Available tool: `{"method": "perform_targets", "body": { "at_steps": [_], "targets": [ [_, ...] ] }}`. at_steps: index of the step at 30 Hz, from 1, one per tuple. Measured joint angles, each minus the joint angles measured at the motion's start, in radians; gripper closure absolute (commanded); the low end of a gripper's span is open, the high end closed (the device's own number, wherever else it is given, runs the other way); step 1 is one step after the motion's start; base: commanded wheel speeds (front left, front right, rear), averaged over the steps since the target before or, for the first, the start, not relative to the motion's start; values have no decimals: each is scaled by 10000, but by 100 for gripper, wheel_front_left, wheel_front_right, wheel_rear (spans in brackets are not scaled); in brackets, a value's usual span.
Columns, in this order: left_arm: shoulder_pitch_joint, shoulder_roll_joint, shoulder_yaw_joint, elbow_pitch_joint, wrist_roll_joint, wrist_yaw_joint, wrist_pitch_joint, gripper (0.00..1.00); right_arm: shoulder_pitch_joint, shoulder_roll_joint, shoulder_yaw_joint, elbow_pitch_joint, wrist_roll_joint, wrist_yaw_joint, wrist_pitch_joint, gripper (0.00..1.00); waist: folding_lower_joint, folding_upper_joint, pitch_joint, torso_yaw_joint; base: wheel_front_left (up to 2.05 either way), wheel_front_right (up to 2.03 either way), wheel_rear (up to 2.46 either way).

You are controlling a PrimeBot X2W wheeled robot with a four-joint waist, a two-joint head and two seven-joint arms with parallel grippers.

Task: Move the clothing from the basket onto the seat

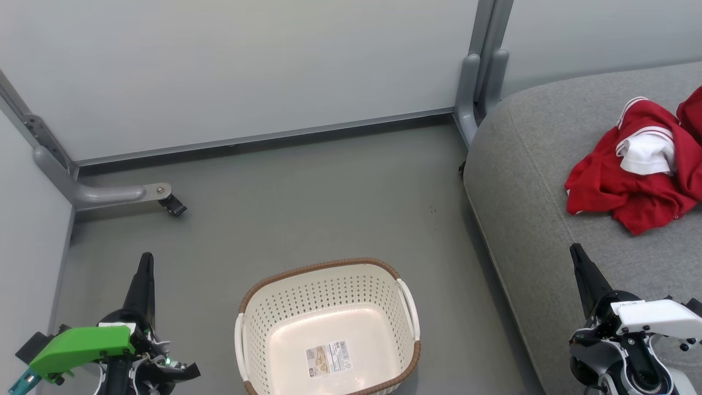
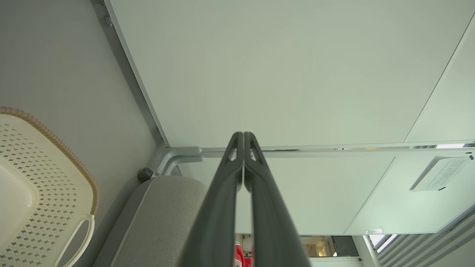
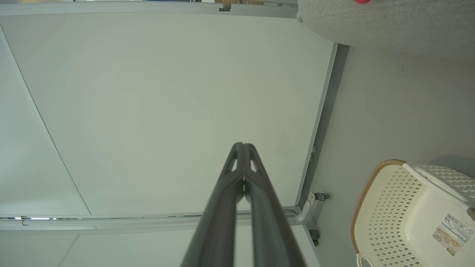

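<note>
Red clothing (image 1: 636, 181) with white collar and striped trim lies crumpled on the grey seat (image 1: 526, 181) at the right. The cream perforated basket (image 1: 258, 323) with a brown rim stands on the floor at bottom centre, with only a paper label on its bottom. My left gripper (image 1: 146, 260) hovers left of the basket, shut, with nothing held. My right gripper (image 1: 576, 251) is above the seat's front part, below the clothing, shut and holding nothing. The wrist views show both finger pairs pressed together: left gripper (image 2: 243, 135), right gripper (image 3: 242, 145).
Pale partition panels (image 1: 247, 71) close off the back and left. A grey metal foot with a black caster (image 1: 173, 206) juts onto the floor at left. A grey post (image 1: 477, 88) stands beside the seat's back corner. Bare grey floor (image 1: 307, 197) lies beyond the basket.
</note>
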Motion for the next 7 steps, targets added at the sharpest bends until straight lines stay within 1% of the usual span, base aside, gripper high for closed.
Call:
{"method": "perform_targets", "body": {
  "at_steps": [7],
  "targets": [
    [0, 0, 0, -2, 0, 0, 0, 100, 0, 0, 0, 0, -2, 0, 0, 100, 0, 0, 0, 0, 0, 0, 0]
  ]
}}
